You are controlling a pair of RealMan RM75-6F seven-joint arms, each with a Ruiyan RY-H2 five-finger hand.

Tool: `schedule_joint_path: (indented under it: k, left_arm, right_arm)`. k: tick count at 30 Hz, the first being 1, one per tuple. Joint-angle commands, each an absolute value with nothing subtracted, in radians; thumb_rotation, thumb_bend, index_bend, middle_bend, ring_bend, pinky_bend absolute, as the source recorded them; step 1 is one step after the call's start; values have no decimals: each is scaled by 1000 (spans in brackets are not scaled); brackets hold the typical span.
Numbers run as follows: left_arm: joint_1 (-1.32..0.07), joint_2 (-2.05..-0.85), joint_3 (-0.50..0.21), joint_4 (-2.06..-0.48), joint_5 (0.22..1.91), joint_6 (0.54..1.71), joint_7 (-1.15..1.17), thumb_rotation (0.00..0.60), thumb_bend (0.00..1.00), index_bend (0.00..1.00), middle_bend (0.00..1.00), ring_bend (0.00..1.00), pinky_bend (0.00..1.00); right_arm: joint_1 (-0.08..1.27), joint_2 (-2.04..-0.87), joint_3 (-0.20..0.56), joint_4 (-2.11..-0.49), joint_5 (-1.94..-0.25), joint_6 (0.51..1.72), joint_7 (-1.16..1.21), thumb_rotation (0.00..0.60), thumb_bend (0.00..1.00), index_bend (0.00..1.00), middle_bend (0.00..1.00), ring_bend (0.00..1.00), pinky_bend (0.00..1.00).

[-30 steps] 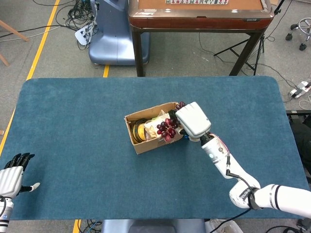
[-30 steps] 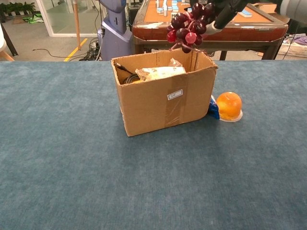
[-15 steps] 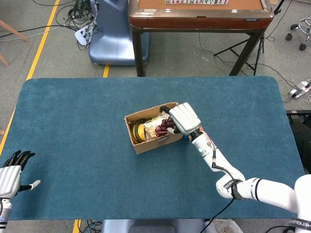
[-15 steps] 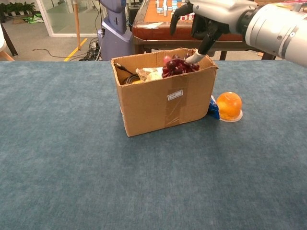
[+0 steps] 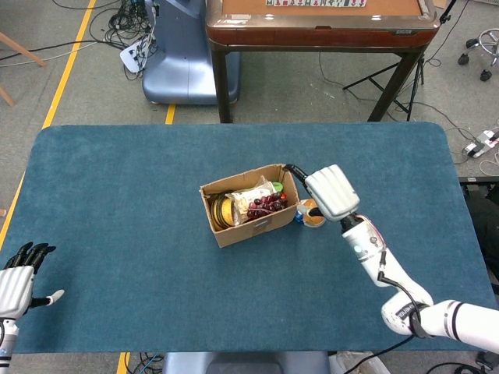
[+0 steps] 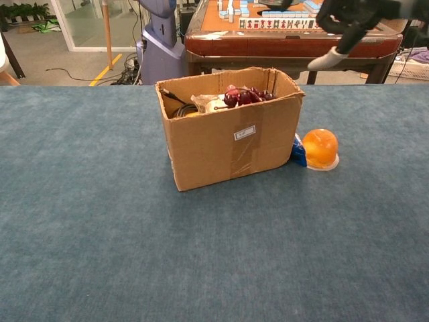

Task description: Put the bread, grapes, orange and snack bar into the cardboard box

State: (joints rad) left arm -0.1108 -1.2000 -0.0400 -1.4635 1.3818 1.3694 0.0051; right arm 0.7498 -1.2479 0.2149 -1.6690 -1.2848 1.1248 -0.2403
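The cardboard box (image 5: 249, 227) (image 6: 231, 141) stands open at mid-table. Dark red grapes (image 5: 267, 206) (image 6: 246, 96) lie inside it on the right, next to the wrapped bread (image 5: 248, 200) (image 6: 209, 102). The orange (image 5: 310, 212) (image 6: 320, 148) sits on the cloth just right of the box, with a blue snack bar (image 6: 297, 151) wedged between it and the box wall. My right hand (image 5: 332, 192) (image 6: 348, 27) hovers above the orange, empty, fingers apart. My left hand (image 5: 19, 280) hovers open at the table's left front edge.
A round yellow-and-black item (image 5: 223, 210) lies in the box's left part. Beyond the table stand a brown mahjong table (image 5: 320, 23) and a blue-grey robot base (image 5: 183, 54). The blue cloth (image 5: 117, 195) covers the table.
The right hand lowered the grapes into the box, let them go, then lifted and moved right, above the orange. The left hand stayed put.
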Motion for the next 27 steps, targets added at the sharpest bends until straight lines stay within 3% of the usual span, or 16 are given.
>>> schedule_joint_path:
  k: [1, 8, 12, 16, 27]
  left_arm:
    - [-112, -1203, -39, -1462, 1383, 1367, 10, 600, 0, 198, 157, 71, 178]
    - [-113, -1208, -39, -1460, 1377, 1359, 21, 600, 0, 198, 157, 71, 178]
    - [-113, -1209, -39, -1459, 1374, 1356, 27, 600, 0, 198, 158, 71, 178]
    - [-113, -1208, -39, -1459, 1369, 1349, 29, 600, 0, 198, 157, 71, 178]
    - [-113, -1203, -37, -1466, 1364, 1341, 36, 600, 0, 198, 158, 71, 179]
  right_arm:
    - [691, -1157, 165, -1714, -1297, 1118, -223, 600, 0, 302, 732, 796, 816]
    - [641, -1120, 117, -1643, -1311, 1084, -141, 600, 0, 302, 431, 418, 588]
    - [633, -1143, 100, -1572, -1313, 1050, -113, 600, 0, 303, 342, 298, 461]
    - [638, -1190, 96, -1496, -1287, 1010, -124, 600, 0, 302, 324, 273, 411]
    - [699, -1357, 112, -1300, -1220, 880, -171, 600, 0, 303, 323, 273, 399]
